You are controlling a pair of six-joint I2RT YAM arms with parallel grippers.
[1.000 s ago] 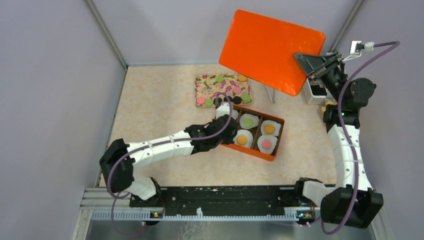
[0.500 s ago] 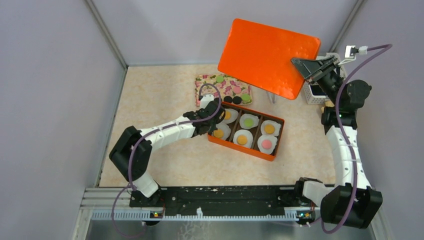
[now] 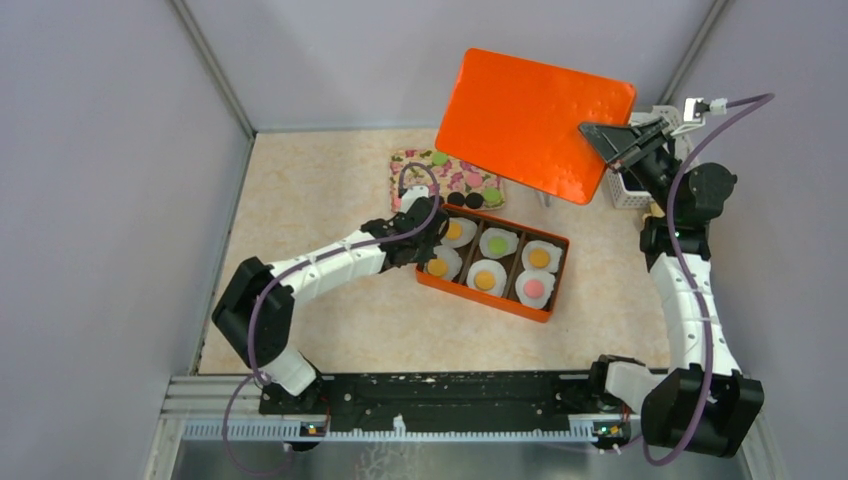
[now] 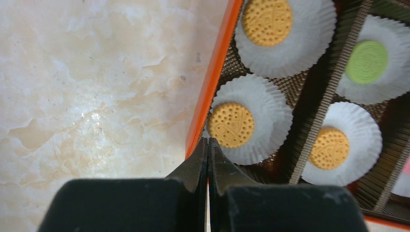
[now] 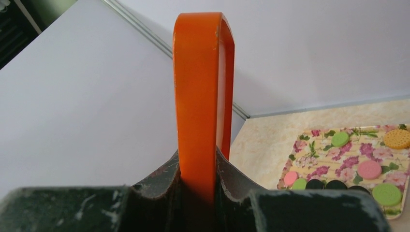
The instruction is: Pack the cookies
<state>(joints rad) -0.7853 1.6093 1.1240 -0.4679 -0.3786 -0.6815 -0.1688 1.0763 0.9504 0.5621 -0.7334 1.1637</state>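
Left gripper point(image 4: 208, 141) closed near cookies point(image 4: 231, 125), right gripper point(image 5: 197, 166) clamping orange lid point(image 5: 200, 72)

Marble table point(image 3: 320, 205); orange box point(image 3: 482, 299), floral tray point(image 3: 422, 172), basket point(image 3: 626, 196).

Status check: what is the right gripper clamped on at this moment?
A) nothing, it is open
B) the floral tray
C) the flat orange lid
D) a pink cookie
C: the right gripper is shut on the edge of the orange lid, which it holds up off the table.
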